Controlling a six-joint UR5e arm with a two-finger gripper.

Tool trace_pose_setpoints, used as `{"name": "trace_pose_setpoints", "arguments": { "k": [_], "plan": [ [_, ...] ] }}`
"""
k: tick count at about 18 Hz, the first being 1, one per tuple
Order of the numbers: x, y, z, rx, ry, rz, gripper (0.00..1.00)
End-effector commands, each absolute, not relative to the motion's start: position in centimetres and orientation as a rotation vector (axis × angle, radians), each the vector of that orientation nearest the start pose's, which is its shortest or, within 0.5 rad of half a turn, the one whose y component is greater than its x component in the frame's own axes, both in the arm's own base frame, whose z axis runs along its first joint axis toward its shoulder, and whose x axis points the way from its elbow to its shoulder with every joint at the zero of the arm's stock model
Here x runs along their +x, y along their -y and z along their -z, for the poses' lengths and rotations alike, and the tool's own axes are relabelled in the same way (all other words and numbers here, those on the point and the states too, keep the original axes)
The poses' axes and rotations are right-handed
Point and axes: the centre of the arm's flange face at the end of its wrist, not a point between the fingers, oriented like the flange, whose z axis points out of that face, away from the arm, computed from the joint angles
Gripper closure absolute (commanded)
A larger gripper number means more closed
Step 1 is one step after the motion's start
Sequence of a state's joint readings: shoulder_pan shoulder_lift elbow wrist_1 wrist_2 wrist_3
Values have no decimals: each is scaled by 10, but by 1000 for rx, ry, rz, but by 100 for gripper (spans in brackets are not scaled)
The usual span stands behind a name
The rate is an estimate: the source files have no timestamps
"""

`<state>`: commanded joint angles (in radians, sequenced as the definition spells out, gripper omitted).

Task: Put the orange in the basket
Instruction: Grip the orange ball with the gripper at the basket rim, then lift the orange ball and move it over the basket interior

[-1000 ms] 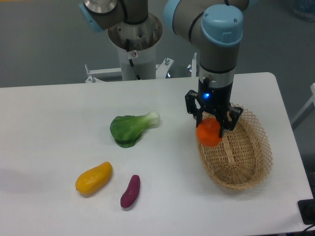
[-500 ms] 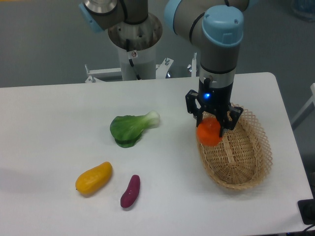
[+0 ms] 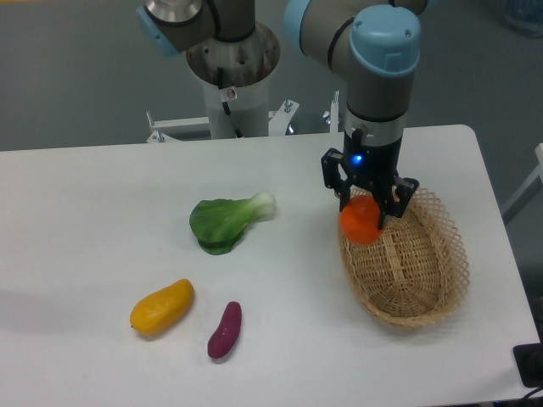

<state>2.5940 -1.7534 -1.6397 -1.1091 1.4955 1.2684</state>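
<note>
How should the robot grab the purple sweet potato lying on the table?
Probably from straight above, closing the pincer across the narrow middle of the sweet potato. It lies flat and long, so its slim width fits between the fingers better than its length. The pincer now holds the orange.

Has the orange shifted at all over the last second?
Yes. The orange, held in the gripper, has risen slightly against the basket rim.

Grey tubular arm (image 3: pixel 339 38) with pale-blue joint caps, a black pincer (image 3: pixel 366 203), small blue light.
</note>
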Motion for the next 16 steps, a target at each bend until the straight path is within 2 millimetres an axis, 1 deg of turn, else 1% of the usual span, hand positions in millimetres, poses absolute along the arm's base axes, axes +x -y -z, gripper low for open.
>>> {"name": "trace_pose_setpoints", "arguments": {
  "k": [1, 4, 7, 8, 9, 10, 12, 14, 16],
  "plan": [
    [-417, -417, -401, -2965, -405, -243, 44],
    [-429, -399, -388, -2982, -457, -229, 44],
    [-450, -373, -371, -2995, -512, -203, 44],
    [-456, -366, -367, -2999, -515, -197, 44],
    [-469, -355, -358, -3005, -488, -194, 44],
    [-476, -350, -351, -3008, -474, -202, 44],
    [-480, -345, -328, -3011, -444, -197, 43],
    [-475, -343, -303, -3004, -414, -213, 43],
    [-472, -340, -287, -3011, -402, -186, 43]
  ]
}}
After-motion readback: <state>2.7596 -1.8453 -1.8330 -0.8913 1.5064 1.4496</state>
